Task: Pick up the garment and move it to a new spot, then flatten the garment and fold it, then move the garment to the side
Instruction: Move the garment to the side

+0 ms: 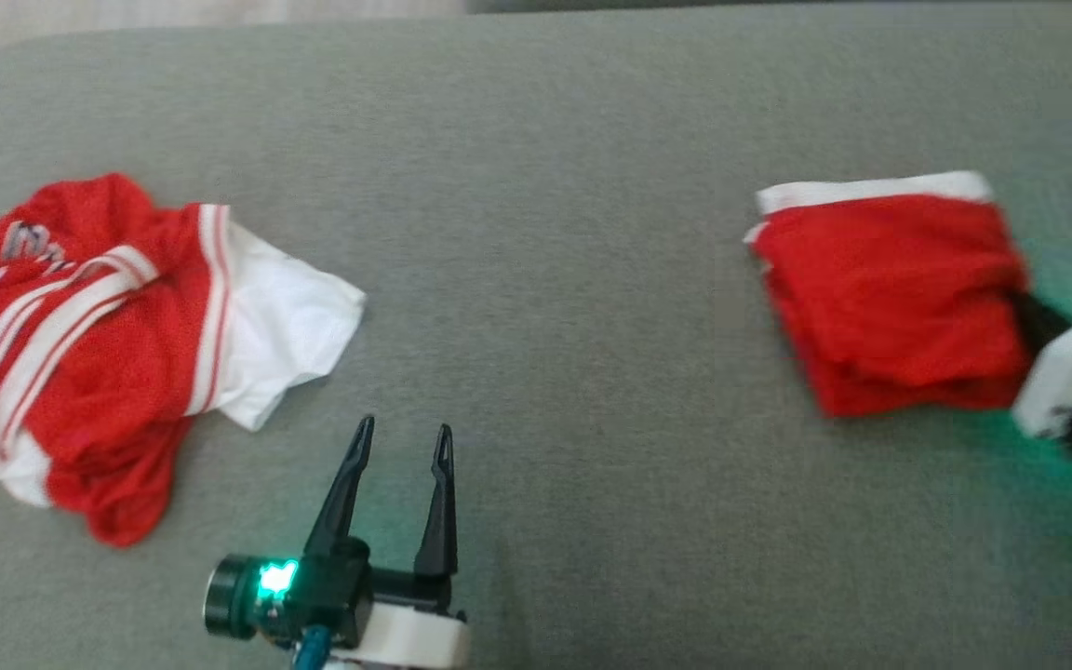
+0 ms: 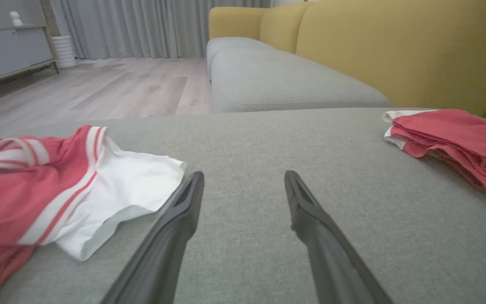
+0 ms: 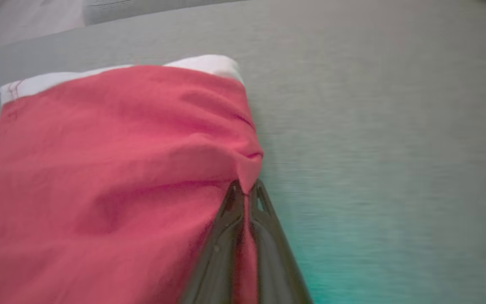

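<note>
1. Left gripper (image 1: 405, 426) is at the near edge of the grey cushion (image 1: 555, 279), left of its middle, with its fingers apart and nothing between them.
2. Crumpled red-and-white jersey (image 1: 80, 354) lies by the cushion's left edge, its white part near the left gripper but not touching it.
3. Folded red garment (image 1: 890, 288) with a white band lies near the right edge, well apart from the jersey.
4. Right gripper (image 3: 246, 188) has its fingers together, clamped on the garment's right-hand fold.
</note>
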Robot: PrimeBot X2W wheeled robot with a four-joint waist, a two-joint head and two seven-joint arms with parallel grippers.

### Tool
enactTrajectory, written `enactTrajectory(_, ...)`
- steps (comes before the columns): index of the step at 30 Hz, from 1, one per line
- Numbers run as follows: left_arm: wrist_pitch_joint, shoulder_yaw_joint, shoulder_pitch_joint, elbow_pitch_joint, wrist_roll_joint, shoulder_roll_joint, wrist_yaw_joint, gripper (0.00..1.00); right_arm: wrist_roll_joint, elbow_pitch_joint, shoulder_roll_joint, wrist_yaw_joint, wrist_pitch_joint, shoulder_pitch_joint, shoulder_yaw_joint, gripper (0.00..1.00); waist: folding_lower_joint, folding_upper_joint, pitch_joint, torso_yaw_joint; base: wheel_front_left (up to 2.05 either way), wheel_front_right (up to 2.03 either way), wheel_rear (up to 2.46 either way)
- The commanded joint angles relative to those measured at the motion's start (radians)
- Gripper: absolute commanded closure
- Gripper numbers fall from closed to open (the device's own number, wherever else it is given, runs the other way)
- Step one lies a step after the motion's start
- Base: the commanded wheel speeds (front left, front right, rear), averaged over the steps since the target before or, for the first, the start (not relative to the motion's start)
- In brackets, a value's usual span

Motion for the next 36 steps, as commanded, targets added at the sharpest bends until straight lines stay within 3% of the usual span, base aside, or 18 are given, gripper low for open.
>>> enactTrajectory(1, -0.008, 0.026, -0.043, -0.035, 0.003, -0.006, 0.0, 0.0, -0.01, -0.034, -0.048, -0.001, -0.001, -0.041, 0.0, 1.0, 0.0, 0.0, 0.036, -0.04, 0.0, 0.0, 0.0)
enactTrajectory(5, -0.008, 0.029, -0.082, -0.037, 0.018, -0.006, -0.019, 0.0, -0.037, -0.058, -0.154, -0.001, 0.017, -0.084, -0.027, 1.0, 0.0, 0.0, 0.099, -0.092, 0.0, 0.0, 0.0)
enactTrajectory(9, -0.008, 0.033, -0.136, -0.035, 0.042, -0.003, -0.041, 0.0, -0.065, -0.073, -0.216, -0.001, 0.03, -0.131, -0.069, 1.0, 0.0, 0.0, 0.16, -0.132, 0.0, 0.0, 0.0)
enactTrajectory(17, -0.008, 0.045, -0.219, -0.026, 0.069, 0.003, -0.066, 0.0, -0.17, -0.04, -0.25, -0.001, 0.034, -0.218, -0.158, 1.0, 0.0, 0.0, 0.237, -0.175, 0.0, 0.0, 0.0)
enactTrajectory(18, -0.008, 0.045, -0.225, -0.023, 0.07, 0.003, -0.068, 0.0, -0.192, -0.03, -0.248, -0.001, 0.023, -0.226, -0.174, 0.56, 0.0, 0.0, 0.239, -0.176, 0.0, 0.0, 0.0)
enactTrajectory(19, -0.008, 0.045, -0.23, -0.02, 0.07, 0.003, -0.07, 0.0, -0.223, -0.017, -0.246, -0.001, 0.007, -0.234, -0.193, 0.0, 0.0, 0.0, 0.24, -0.177, 0.0, 0.0, 0.0)
enactTrajectory(23, -0.008, 0.042, -0.235, -0.007, 0.068, 0.001, -0.074, 0.0, -0.341, 0.022, -0.207, -0.001, -0.033, -0.25, -0.249, 0.0, 0.0, 0.0, 0.215, -0.172, 0.0, 0.0, 0.0)
enactTrajectory(28, -0.008, 0.042, -0.209, 0.003, 0.058, -0.001, -0.069, 0.0, -0.433, -0.007, -0.097, -0.001, -0.111, -0.226, -0.276, 0.0, 0.0, 0.0, 0.137, -0.153, 0.0, 0.0, 0.0)
enactTrajectory(36, -0.008, 0.049, -0.128, 0.01, 0.023, -0.004, -0.04, 0.0, -0.402, -0.121, 0.087, -0.001, -0.249, -0.036, -0.189, 0.0, 0.0, 0.0, -0.034, -0.097, 0.0, 0.0, 0.0)
